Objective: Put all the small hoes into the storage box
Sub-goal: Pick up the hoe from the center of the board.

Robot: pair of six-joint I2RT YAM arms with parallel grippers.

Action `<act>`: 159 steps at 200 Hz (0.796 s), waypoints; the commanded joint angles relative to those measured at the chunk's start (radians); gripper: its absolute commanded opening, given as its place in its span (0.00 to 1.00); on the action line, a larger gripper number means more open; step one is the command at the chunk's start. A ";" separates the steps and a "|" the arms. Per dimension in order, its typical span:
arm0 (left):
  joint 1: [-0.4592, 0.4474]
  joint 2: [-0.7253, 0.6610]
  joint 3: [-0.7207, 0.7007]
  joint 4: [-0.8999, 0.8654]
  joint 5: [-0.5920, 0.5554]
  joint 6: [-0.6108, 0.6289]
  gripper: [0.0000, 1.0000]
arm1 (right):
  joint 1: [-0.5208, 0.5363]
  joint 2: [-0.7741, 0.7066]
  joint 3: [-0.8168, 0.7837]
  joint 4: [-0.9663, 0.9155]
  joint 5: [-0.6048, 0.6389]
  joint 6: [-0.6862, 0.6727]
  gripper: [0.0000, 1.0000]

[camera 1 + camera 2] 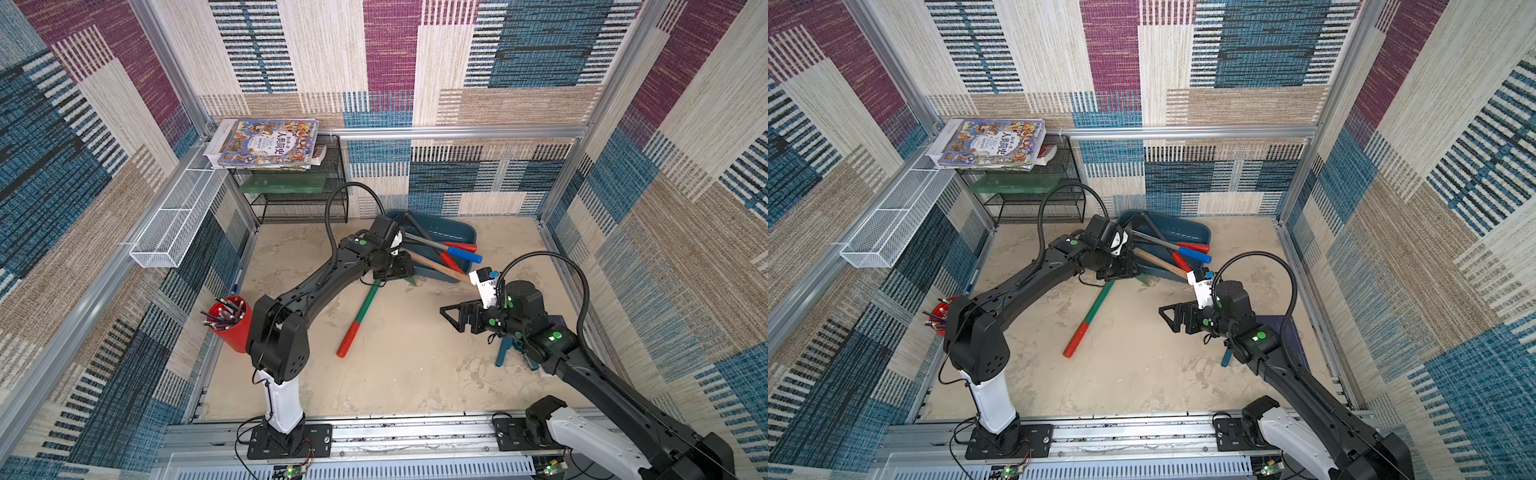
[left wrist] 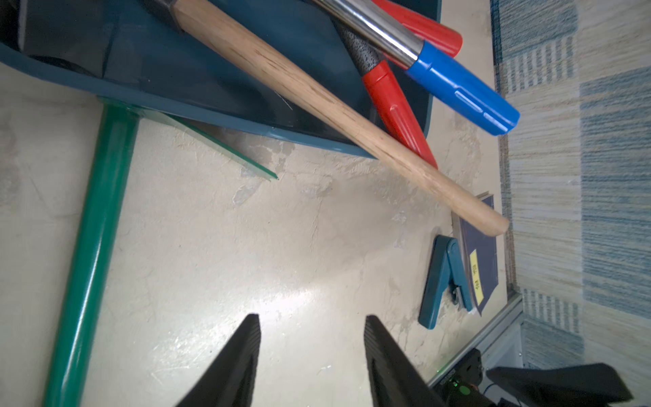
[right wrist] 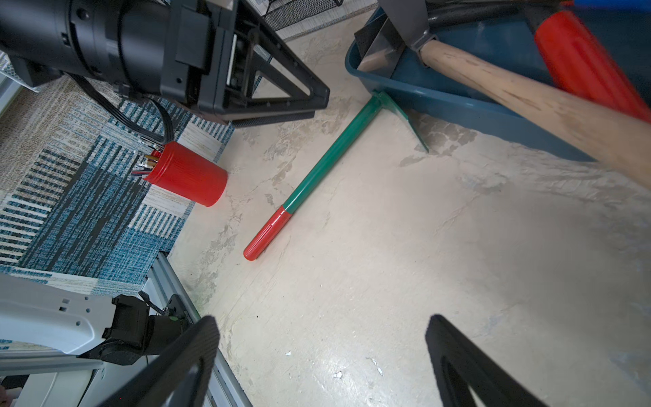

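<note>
Woven patchwork panels (image 1: 390, 50) in blue, plum and cream are enclosing a pale, scuffed surface (image 1: 415, 374), and you are looking down on it. At the far left a red cup (image 1: 232, 328) of pens is standing by your left arm's base.

Next, the small hoe (image 1: 367, 305) is lying flat on the surface, outside the storage box (image 3: 458, 107). Its red grip is pointing toward you and leftward. Its green shaft is running diagonally away toward the box, and its blade end is sitting right against the box's near wall.

Just right of that blade end your left fingers (image 2: 239, 359) are hovering, partly spread and gripping nothing. In the left wrist view bare surface is showing between them, while the shaft is running off to one side rather than between them.

Behind them the box is carrying a wooden-handled tool (image 2: 317, 102) and red- and blue-gripped tools (image 1: 465, 253), their handles jutting over the rim. Farther right your right fingers (image 3: 190, 356) are hanging wide apart and empty, well apart from the hoe.

Judging from this, your left arm is the nearer one. The coming move is asking you to slide those fingers sideways until they are straddling the shaft across its length.
</note>
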 commanded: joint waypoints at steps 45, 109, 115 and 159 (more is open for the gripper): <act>0.000 -0.030 -0.040 -0.132 -0.171 0.126 0.62 | 0.061 0.073 0.044 0.040 -0.009 -0.037 0.96; 0.011 0.018 -0.035 -0.159 -0.184 0.186 0.62 | 0.106 0.151 0.077 0.051 0.004 -0.039 0.96; 0.013 0.029 -0.028 -0.168 -0.185 0.196 0.62 | 0.109 0.154 0.078 0.053 0.006 -0.040 0.96; 0.017 0.096 0.029 -0.206 -0.211 0.270 0.61 | 0.122 0.178 0.086 0.063 0.006 -0.042 0.96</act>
